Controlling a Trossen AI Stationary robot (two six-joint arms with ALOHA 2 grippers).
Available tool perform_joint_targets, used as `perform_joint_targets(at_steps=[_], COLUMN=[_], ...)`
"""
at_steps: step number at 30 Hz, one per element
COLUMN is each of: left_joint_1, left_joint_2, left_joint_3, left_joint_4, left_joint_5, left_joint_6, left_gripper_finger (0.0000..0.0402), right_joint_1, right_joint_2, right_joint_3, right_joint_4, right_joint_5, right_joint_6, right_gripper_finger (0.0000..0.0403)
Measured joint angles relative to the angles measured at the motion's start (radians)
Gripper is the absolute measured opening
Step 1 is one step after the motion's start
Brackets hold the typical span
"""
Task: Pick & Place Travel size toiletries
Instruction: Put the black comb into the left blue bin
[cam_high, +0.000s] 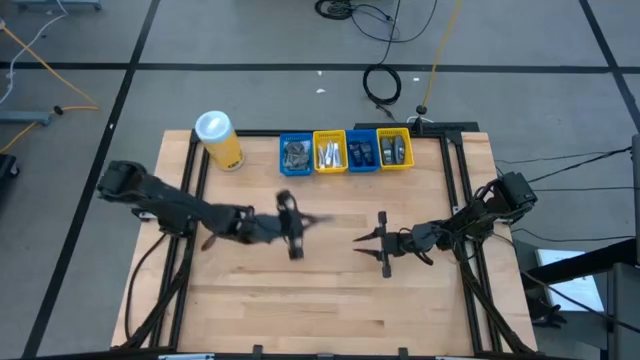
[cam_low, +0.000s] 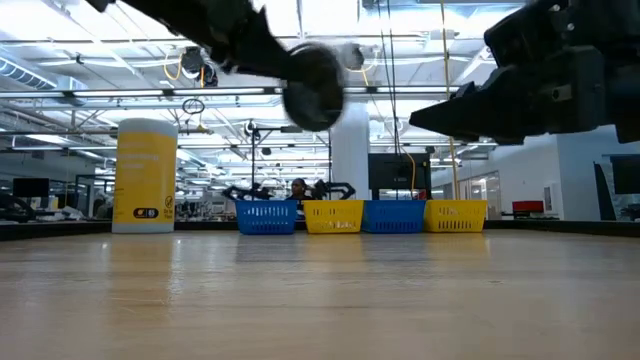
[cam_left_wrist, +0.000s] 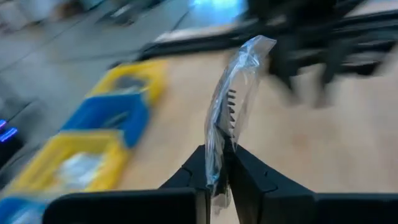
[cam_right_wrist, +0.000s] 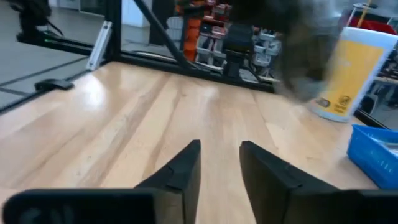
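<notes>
The wrapped comb (cam_left_wrist: 231, 106), apparently a black comb in clear film, is clamped in the left gripper (cam_left_wrist: 219, 168) above the table (cam_high: 330, 290), near the bins (cam_high: 345, 152). The right gripper (cam_high: 383, 243), jaws apart and empty, hovers farther from the bins.

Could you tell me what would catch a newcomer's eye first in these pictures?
Probably the left gripper, shut on a clear-wrapped comb above the middle of the table. Next, the row of blue and yellow bins along the far edge, with the tall yellow canister beside them.
</notes>
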Motion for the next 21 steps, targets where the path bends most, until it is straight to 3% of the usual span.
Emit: perform_joint_targets(at_steps=[4,8,14,21], left_joint_1=[0.118,0.301,0.613,0.824], left_joint_2=[-0.102,-0.128,-0.09,-0.027], left_joint_3=[0.0,0.0,-0.001,-0.001], left_joint_4=[-0.203,-0.3,-0.309,-0.238], left_joint_5=[-0.042,0.013,0.307,0.568], left_joint_6=[-0.081,-0.093,-0.075,-0.084], left_gripper_finger=[0.0015,0.0014,0.0039,0.0014], right_joint_1=[0.0,0.0,0.0,0.0], right_joint_2=[0.0,0.0,0.0,0.0], right_joint_3=[0.0,0.0,0.0,0.0], right_joint_4=[-0.006,-0.01,-0.018,-0.025], right_joint_5=[-0.001,-0.001,-0.001,-0.002], right_joint_6=[-0.009,-0.009,-0.011,-0.015], right_gripper_finger=[0.0123,0.0124,0.0115,0.0116])
